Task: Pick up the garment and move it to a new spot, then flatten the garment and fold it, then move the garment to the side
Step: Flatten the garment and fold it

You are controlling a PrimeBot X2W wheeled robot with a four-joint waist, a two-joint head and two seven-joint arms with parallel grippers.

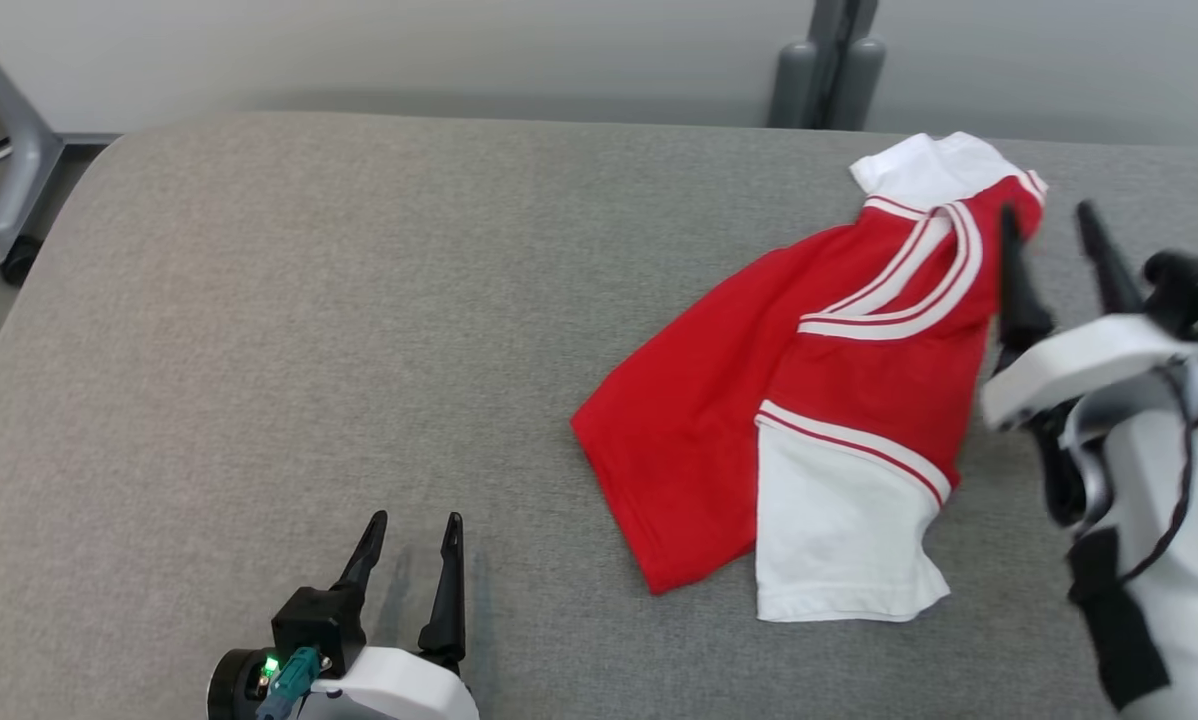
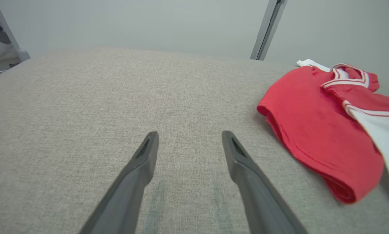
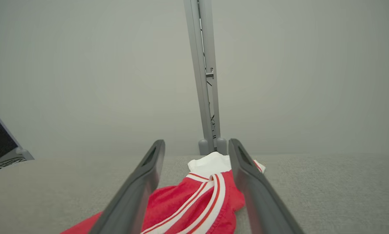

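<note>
Garment under inspection, a large red short-sleeved T-shirt [image 1: 789, 400] with white sleeves and red-and-white stripe trim, is lying crumpled on the right half of the grey woven padded surface [image 1: 309, 300]. We are reading its long axis as running from the near red hem up to the far white sleeve. We are finding the right gripper [image 1: 1047, 215] the nearer one, poised at that far striped end with its dark fingers spread and gripping nothing. We are noting the left gripper [image 1: 415, 520] likewise standing open and empty, well apart to the T-shirt's left.
</note>
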